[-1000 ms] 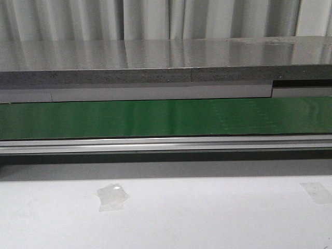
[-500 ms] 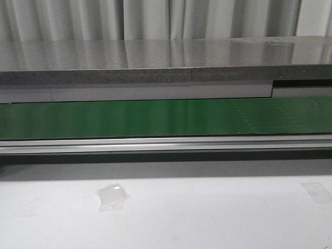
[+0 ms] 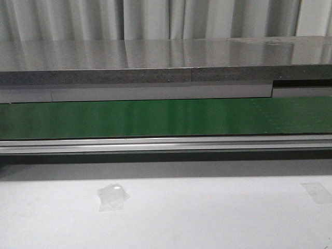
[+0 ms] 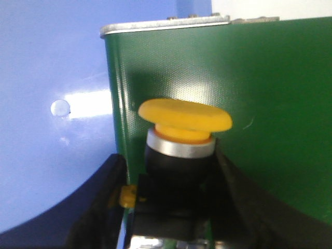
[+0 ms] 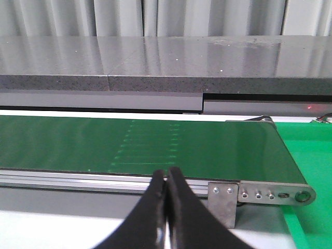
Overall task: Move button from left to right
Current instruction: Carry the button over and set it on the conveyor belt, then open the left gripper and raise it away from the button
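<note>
**Left claw around the button at the belt's end, right claw pinched together**

Left claw has its two dark fingers on either side of the button, pressed to the black body; it holds the button upright over the end of the green conveyor belt. One button shows: a round yellow-orange head, a silver collar beneath it, and a black blocky body below that. A small yellow bit sits at the body's side by one finger; what it is cannot be made out. The lower end of the button shows just inside the picture's edge, but whether it rests on the belt or hangs just above it cannot be told. Beside the belt's metal-capped end lies a pale blue area with a bright glare and a small round mark.

Right claw has its two black fingers pressed together with nothing between them, hovering near the belt's metal side rail, close to the bracket with bolts at the belt's right end.

From the front, neither claw nor the button is in view. One green belt runs left to right, a grey slab beyond it, curtains behind. On the near white surface lie two patches of clear tape, one left, one at the right edge.
</note>
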You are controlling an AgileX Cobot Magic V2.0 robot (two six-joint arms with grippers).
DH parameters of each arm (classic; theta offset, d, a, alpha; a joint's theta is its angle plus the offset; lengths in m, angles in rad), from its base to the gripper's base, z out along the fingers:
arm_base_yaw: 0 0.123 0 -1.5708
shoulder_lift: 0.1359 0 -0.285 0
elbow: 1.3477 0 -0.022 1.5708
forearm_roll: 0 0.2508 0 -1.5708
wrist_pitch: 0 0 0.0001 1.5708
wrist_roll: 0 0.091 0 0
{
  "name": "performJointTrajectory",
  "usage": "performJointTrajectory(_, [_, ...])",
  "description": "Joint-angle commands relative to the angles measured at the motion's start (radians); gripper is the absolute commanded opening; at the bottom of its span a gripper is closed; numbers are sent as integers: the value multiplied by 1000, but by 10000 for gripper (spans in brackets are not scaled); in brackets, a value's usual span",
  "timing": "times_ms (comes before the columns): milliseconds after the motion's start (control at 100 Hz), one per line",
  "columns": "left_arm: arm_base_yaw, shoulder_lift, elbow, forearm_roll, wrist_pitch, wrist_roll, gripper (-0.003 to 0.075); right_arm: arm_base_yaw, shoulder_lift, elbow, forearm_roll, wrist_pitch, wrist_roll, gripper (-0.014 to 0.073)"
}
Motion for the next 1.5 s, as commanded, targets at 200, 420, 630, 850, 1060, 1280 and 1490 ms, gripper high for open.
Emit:
performJointTrajectory(200, [-8, -17, -30, -19, -9, -7, 136, 2, -17, -15, -7, -83, -1, -101])
performJointTrajectory(420, [-12, -17, -30, -28, -7, -7, 424, 2, -17, -15, -7, -83, -1, -101])
performJointTrajectory(630, [-12, -17, -30, -28, -1, -7, 498, 2, -17, -15, -7, -83, -1, -101])
performJointTrajectory(850, [-12, -43, -30, -67, -3, -5, 498, 2, -17, -15, -7, -83, -1, -101])
performJointTrajectory(1060, [-12, -136, -30, -115, -3, -1, 498, 2, -17, -15, -7, -83, -1, -101])
performJointTrajectory(1280, [-12, -265, -30, -201, 1, 40, 494, 2, -17, -15, -7, -83, -1, -101])
performJointTrajectory(1490, [-12, -407, -28, -226, -39, 51, 494, 2, -17, -15, -7, -83, -1, -101])
